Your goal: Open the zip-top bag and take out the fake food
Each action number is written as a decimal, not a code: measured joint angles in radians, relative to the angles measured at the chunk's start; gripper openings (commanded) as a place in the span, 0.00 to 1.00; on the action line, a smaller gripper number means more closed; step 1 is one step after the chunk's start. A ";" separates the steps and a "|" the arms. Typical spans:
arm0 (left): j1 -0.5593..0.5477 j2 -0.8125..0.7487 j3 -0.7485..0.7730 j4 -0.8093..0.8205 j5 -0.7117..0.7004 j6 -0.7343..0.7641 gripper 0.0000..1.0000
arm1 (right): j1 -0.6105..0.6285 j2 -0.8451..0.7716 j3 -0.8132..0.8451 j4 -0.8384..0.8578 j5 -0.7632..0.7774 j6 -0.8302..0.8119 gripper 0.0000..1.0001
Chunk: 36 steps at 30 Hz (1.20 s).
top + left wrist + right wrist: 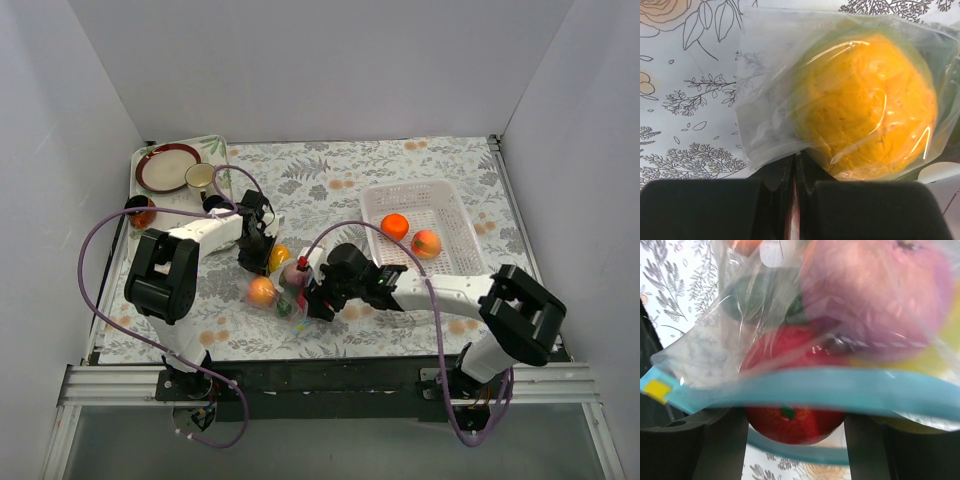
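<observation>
The left claw [794, 192] is pinched shut on an edge of the bag [765, 115]. The right claw [795, 442] stands wide, astride a red toy fruit [790, 422] at the blue zip strip [850, 390]. The bag lies near the middle of the table [330, 170]. The right should close on the fruit alone, not the plastic, with the left anchoring.

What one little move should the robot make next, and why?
Probably tighten the right gripper on the red toy fruit, which fills the gap between its jaws at the zip-top bag's open mouth; the left gripper pinches the bag's other end.
</observation>
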 measured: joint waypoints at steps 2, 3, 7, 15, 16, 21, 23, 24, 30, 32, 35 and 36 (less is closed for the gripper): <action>0.000 0.000 -0.002 0.001 -0.002 0.000 0.00 | 0.000 -0.074 -0.016 -0.007 0.027 0.002 0.36; 0.000 0.000 -0.002 0.002 -0.002 0.001 0.00 | 0.000 -0.109 -0.021 -0.012 0.037 0.003 0.36; 0.000 0.000 -0.003 0.005 -0.009 0.006 0.00 | 0.001 -0.272 -0.030 -0.042 0.092 0.003 0.35; 0.000 0.002 -0.002 0.006 -0.010 0.010 0.00 | -0.042 -0.539 -0.177 -0.070 0.362 0.054 0.27; 0.000 0.003 0.000 0.003 -0.008 0.010 0.00 | -0.063 -0.561 -0.206 -0.068 0.419 0.082 0.26; 0.000 0.017 0.020 -0.016 0.002 0.010 0.00 | -0.201 -0.539 -0.242 -0.070 0.676 0.233 0.29; -0.001 0.018 0.025 -0.023 0.005 0.011 0.00 | -0.272 -0.482 -0.209 -0.111 0.736 0.278 0.31; -0.001 0.018 0.026 -0.024 0.006 0.011 0.00 | -0.311 -0.440 -0.178 -0.145 0.762 0.299 0.29; -0.001 0.019 0.030 -0.025 0.013 0.011 0.00 | -0.354 -0.371 -0.100 -0.199 0.763 0.327 0.12; -0.001 0.019 0.030 -0.024 0.013 0.011 0.00 | -0.354 -0.416 -0.109 -0.164 0.720 0.304 0.07; -0.001 0.019 0.029 -0.022 0.013 0.011 0.00 | -0.353 -0.490 -0.105 -0.109 0.703 0.266 0.08; -0.001 0.019 0.028 -0.021 0.013 0.011 0.00 | -0.357 -0.500 -0.094 -0.101 0.710 0.256 0.09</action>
